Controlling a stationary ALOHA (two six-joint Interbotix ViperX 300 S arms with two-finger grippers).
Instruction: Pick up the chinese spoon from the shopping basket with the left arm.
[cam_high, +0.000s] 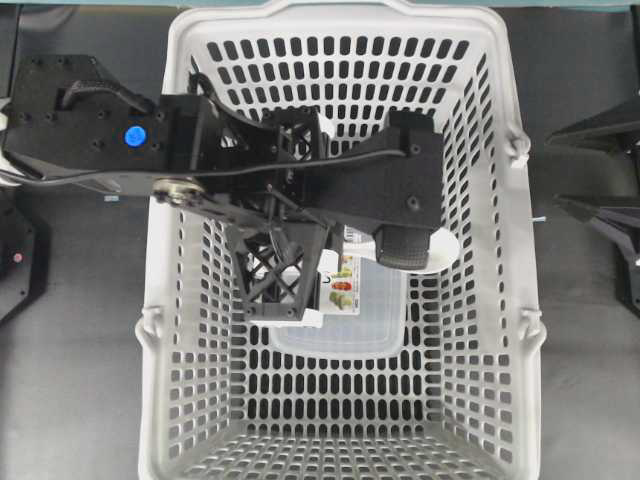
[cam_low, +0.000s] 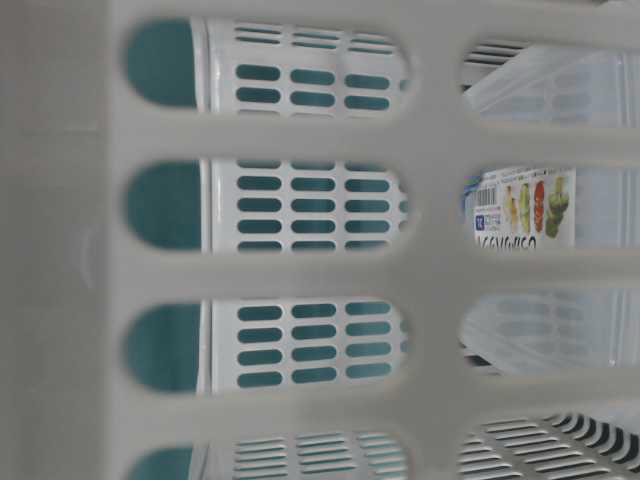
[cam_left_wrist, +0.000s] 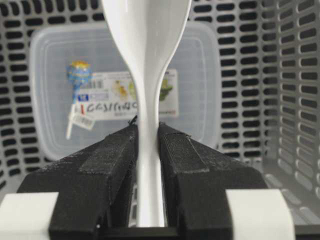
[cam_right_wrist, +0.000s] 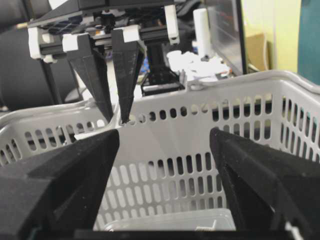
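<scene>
My left gripper (cam_high: 425, 250) reaches into the light grey shopping basket (cam_high: 527, 230) and is shut on the chinese spoon. In the left wrist view both pads (cam_left_wrist: 177, 150) press the white handle, and the glossy bowl (cam_left_wrist: 147, 35) points away from the gripper (cam_left_wrist: 148, 131) over the clear container (cam_left_wrist: 60, 70). From overhead only part of the white spoon bowl (cam_high: 448, 250) shows beside the black fingers. My right gripper (cam_high: 575, 170) is open and empty outside the basket's right wall; in its wrist view (cam_right_wrist: 165, 150) the jaws stand wide apart.
A clear lidded container with a printed label (cam_high: 340, 320) lies on the basket floor under the left gripper; it also shows at table level (cam_low: 520, 210). The slotted basket walls (cam_left_wrist: 285, 100) surround the gripper. The left arm (cam_high: 130, 135) crosses the left rim.
</scene>
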